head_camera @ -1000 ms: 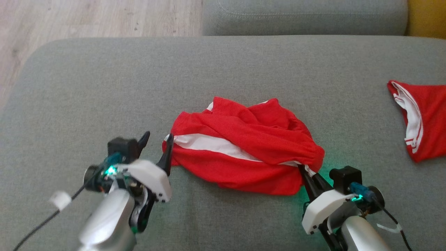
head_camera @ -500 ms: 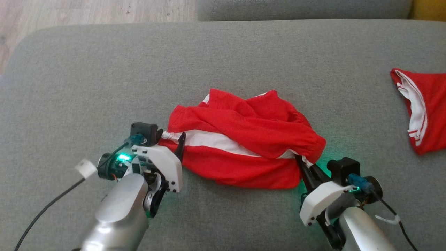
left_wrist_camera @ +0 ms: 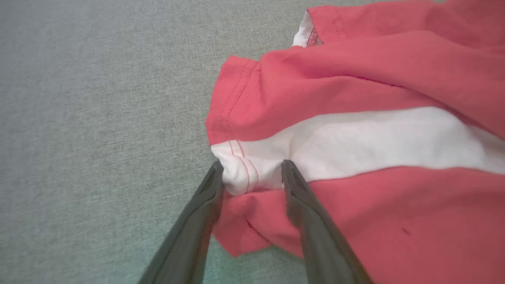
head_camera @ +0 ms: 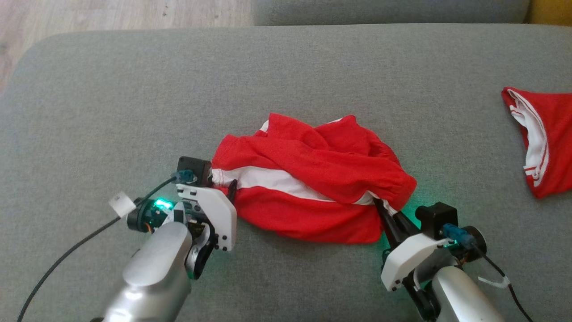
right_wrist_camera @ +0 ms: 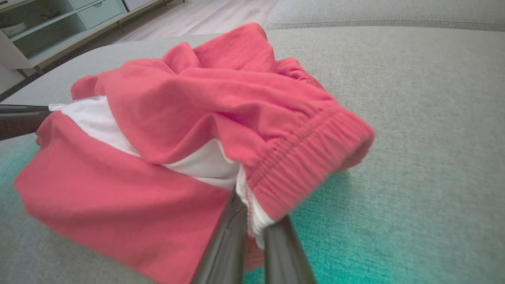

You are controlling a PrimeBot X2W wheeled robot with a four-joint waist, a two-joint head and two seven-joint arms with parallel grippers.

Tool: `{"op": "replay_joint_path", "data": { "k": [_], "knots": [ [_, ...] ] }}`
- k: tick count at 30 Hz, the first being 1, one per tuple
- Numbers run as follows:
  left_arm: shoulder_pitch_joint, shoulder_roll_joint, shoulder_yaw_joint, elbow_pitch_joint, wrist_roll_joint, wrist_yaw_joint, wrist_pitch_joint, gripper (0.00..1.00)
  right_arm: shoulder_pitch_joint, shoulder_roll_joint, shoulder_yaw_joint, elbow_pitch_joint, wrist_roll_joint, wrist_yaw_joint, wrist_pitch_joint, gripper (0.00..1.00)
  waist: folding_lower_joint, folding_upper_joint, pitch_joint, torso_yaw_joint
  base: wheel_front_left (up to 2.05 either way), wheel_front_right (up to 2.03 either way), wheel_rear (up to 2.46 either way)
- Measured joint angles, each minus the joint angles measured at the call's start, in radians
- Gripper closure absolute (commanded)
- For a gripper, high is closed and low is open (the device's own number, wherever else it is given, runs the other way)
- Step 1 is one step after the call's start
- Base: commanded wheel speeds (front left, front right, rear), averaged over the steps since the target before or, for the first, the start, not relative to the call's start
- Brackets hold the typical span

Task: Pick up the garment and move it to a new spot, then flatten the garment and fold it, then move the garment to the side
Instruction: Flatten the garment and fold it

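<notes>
- Head view: I see the red garment [head_camera: 313,179] bunched in a heap near the middle of the grey sofa seat [head_camera: 134,89], a bit closer to the front edge.
- My left gripper [head_camera: 222,183] is at the heap's left end. My right gripper [head_camera: 383,210] is at its right end.
- Another red cloth [head_camera: 545,147] lies at the seat's right edge, well apart from the heap.
- Left wrist view: my left gripper [left_wrist_camera: 251,167] has its jaws apart, with the corner of the white stripe [left_wrist_camera: 355,138] between them. One finger touches the hem and the other lies on the cloth. Nothing is pinched.
- Right wrist view: my right gripper [right_wrist_camera: 252,221] is closed tight on the garment's white edge, just beside the stretchy waistband [right_wrist_camera: 315,157]. The heap rests on the seat.
</notes>
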Motion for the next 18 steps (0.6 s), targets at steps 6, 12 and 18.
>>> {"op": "replay_joint_path", "data": {
  "k": [6, 12, 18],
  "knots": [
    [-0.001, 0.007, -0.002, -0.021, 0.0, 0.012, 0.016, 0.56, -0.004, 0.0, 0.011, 0.0, 0.01, 0.0, -0.001, 1.0, 0.0, 0.0, 0.009, -0.014, 0.0, 0.0, 0.0],
    [-0.002, 0.008, 0.006, -0.055, -0.019, 0.013, -0.017, 0.91, -0.007, 0.0, 0.011, 0.003, 0.017, 0.0, -0.012, 1.0, 0.0, 0.0, 0.009, -0.02, 0.0, 0.0, 0.0],
    [0.001, 0.012, 0.014, -0.11, -0.031, 0.018, -0.063, 1.0, -0.007, 0.0, -0.003, 0.009, 0.018, 0.0, -0.026, 1.0, 0.0, 0.0, -0.004, -0.015, 0.0, 0.0, 0.0]
  ]
}}
